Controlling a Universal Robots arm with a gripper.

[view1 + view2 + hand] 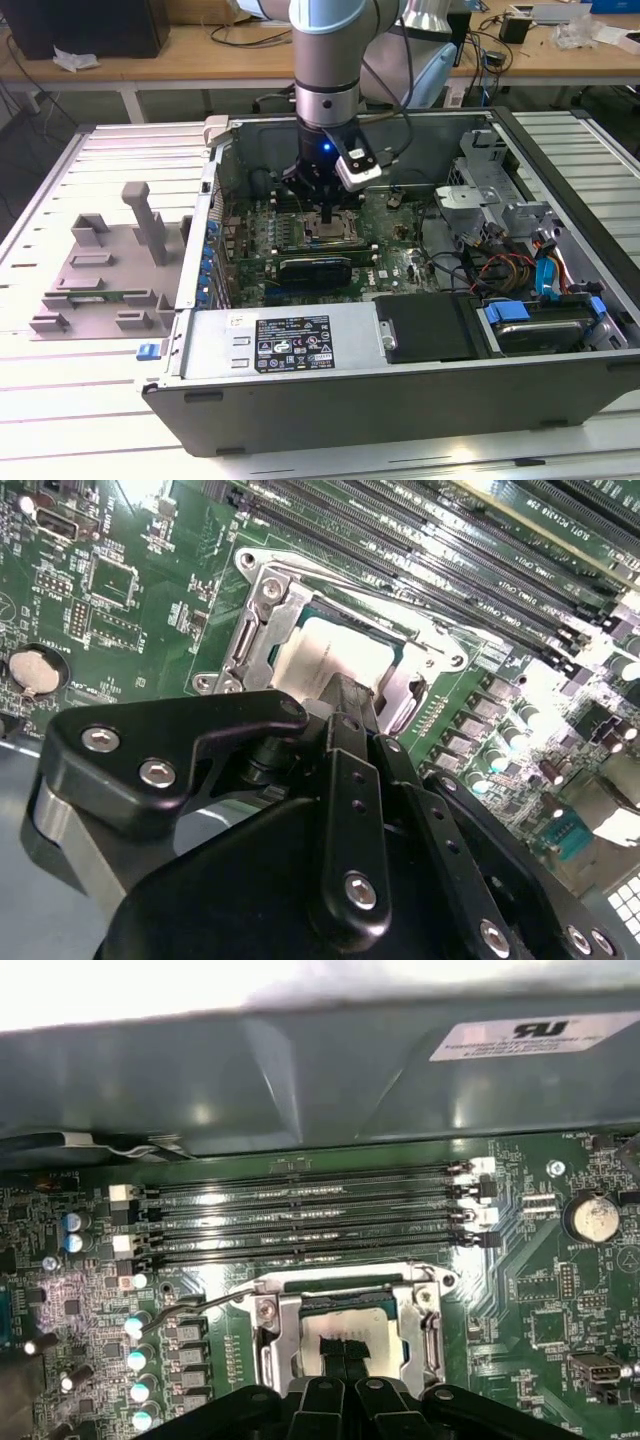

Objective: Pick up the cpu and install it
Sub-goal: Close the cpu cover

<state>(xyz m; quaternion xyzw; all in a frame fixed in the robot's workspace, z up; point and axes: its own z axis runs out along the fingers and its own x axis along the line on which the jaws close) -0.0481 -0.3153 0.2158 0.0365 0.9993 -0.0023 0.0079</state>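
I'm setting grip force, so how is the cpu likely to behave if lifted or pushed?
The cpu is a flat metal-topped square, so probably rigid and unlikely to roll. Its smooth shiny top looks slippery for the claw. It lies within the socket frame, so a sideways push would likely jam it rather than slide it.

An open computer case [400, 400] lies on a slatted metal table [60, 420], its green motherboard [398, 232], memory slots [300, 1215] and coin battery [590, 1218] exposed. A grey plastic fixture [100, 270] sits beside the case, on the exterior view's left.
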